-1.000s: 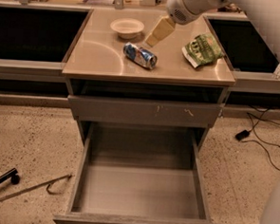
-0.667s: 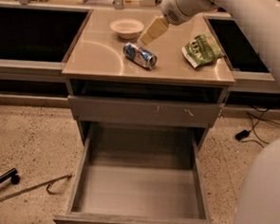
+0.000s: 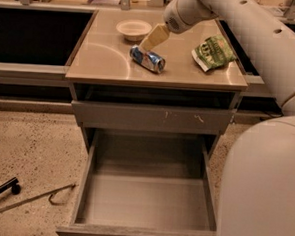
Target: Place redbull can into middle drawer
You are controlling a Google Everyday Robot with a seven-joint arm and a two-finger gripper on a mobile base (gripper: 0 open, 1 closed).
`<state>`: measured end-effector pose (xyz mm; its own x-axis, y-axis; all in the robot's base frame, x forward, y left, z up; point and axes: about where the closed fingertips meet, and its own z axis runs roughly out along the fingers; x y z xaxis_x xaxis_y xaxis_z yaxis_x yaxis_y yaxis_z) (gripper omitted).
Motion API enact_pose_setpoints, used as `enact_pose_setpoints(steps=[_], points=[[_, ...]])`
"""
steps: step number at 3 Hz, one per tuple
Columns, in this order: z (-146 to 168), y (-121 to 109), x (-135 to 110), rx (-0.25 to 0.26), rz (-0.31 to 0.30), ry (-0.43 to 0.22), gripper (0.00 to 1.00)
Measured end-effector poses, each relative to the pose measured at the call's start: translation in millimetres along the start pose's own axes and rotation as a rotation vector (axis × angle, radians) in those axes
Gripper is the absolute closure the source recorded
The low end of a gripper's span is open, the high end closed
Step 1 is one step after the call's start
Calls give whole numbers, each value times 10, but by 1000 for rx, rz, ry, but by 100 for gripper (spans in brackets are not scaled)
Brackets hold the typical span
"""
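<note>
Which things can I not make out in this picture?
- Camera view: whether the gripper, right above the redbull can on the countertop, touches it; they overlap.
- Camera view: front right corner of the middle drawer, hidden by the robot's arm.
- Camera view: its front face, cut off by the bottom edge.

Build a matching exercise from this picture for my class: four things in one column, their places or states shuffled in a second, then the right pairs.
Things
1. slim blue and silver metal can
2. round cream bowl
3. green and white snack bag
4. wide grey-brown wooden drawer

Places or states
A. pulled open, below the countertop
B. on the countertop's right side
C. lying on its side, gripper close above it
D. upright near the countertop's back edge

Pairs: 1-C, 2-D, 3-B, 4-A
</note>
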<state>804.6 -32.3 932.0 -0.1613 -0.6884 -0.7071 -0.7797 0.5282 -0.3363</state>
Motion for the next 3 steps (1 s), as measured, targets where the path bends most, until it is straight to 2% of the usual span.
enact_pose_setpoints(steps=[1, 2, 3], points=[[251, 132, 90, -75, 28, 27, 0], [252, 132, 90, -75, 28, 27, 0], [379, 138, 131, -101, 49, -1, 0]])
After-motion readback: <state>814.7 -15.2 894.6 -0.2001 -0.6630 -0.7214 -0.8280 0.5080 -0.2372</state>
